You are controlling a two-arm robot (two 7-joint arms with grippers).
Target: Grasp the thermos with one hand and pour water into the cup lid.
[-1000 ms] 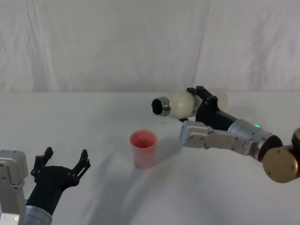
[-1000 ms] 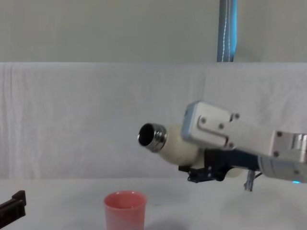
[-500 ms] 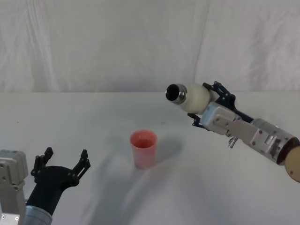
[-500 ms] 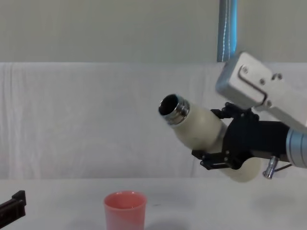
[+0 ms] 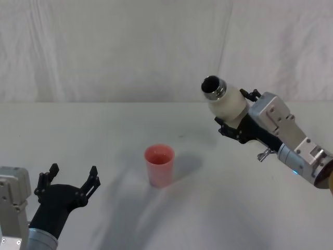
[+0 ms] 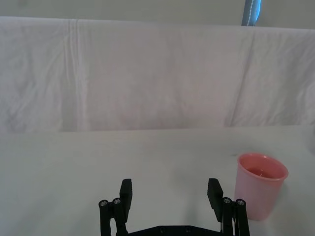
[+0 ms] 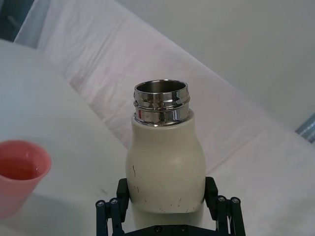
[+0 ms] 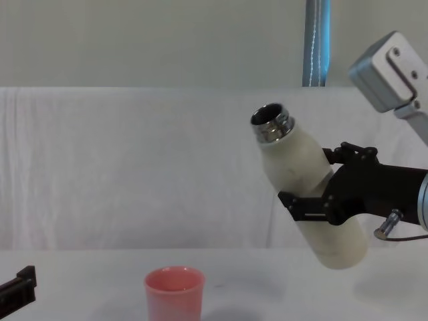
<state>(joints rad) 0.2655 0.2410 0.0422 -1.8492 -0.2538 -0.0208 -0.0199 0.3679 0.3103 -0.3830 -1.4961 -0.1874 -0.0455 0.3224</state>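
My right gripper (image 5: 240,123) (image 8: 319,194) (image 7: 167,204) is shut on the cream-white thermos (image 5: 227,103) (image 8: 309,190) (image 7: 166,167), held in the air to the right of the cup lid. The thermos tilts, its open steel neck pointing up and to the left. The salmon-pink cup lid (image 5: 159,165) (image 8: 174,293) (image 6: 260,185) (image 7: 17,172) stands upright on the table with a little liquid in it. My left gripper (image 5: 69,186) (image 6: 170,199) rests open near the table's front left, well away from the cup lid.
A white cloth covers the table (image 5: 104,135) and hangs as a backdrop behind it. A blue pole (image 8: 315,43) rises behind the backdrop.
My right arm has drawn the thermos up and to the right, away from the cup lid, tipping it from almost level toward upright. The left gripper has stayed still.
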